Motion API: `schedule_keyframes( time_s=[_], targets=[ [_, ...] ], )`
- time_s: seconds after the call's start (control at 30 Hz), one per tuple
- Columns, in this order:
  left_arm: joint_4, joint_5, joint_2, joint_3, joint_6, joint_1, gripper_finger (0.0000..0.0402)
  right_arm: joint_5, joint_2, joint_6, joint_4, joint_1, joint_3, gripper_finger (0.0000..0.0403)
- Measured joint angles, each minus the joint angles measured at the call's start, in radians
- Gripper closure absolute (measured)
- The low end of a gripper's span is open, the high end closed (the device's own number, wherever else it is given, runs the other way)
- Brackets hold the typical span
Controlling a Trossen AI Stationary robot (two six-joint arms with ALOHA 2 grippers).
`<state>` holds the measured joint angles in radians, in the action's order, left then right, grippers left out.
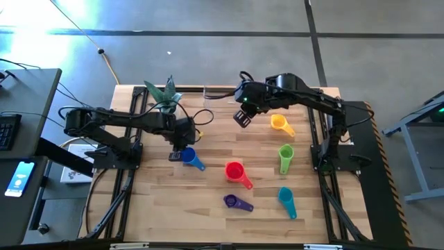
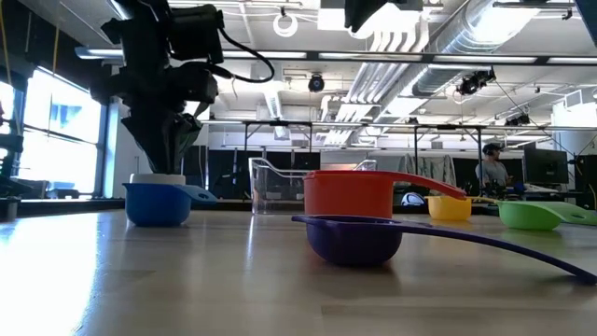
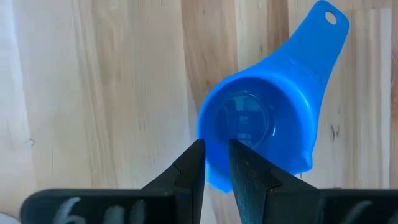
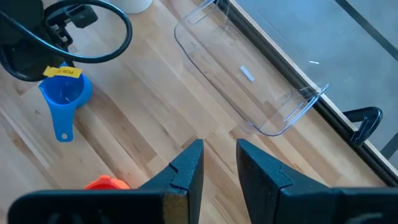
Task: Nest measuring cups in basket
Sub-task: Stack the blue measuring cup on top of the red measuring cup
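Blue plastic sits not yet gripped below the left gripper's (image 3: 216,163) nearly closed fingers: the blue cup (image 3: 261,124) stands on the wooden table (image 1: 208,201), half hidden under the wrist from above. The right gripper (image 4: 219,163), fingers narrowly parted and empty, hangs near the clear basket (image 4: 239,78), whose walls barely show overhead.
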<state>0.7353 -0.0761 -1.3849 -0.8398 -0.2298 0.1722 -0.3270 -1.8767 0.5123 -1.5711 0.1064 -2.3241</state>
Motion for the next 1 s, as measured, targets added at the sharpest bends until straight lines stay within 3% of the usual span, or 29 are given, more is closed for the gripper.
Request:
schedule_keyframes(
  time_s=[0.23, 0.57, 1.0],
  targets=[
    [-0.031, 0.001, 0.000, 0.000, 0.002, 0.031, 0.0341, 0.003, 0.000, -0.026, 0.000, 0.022, 0.000, 0.0316],
    [-0.041, 0.005, 0.000, -0.041, 0.144, 0.106, 0.0341, 0.016, 0.000, -0.068, 0.000, 0.052, 0.000, 0.0316],
    [-0.046, -0.024, -0.003, -0.045, 0.051, 0.164, 0.0341, 0.025, 0.000, -0.076, 0.000, 0.057, 0.001, 0.0316]
  ],
)
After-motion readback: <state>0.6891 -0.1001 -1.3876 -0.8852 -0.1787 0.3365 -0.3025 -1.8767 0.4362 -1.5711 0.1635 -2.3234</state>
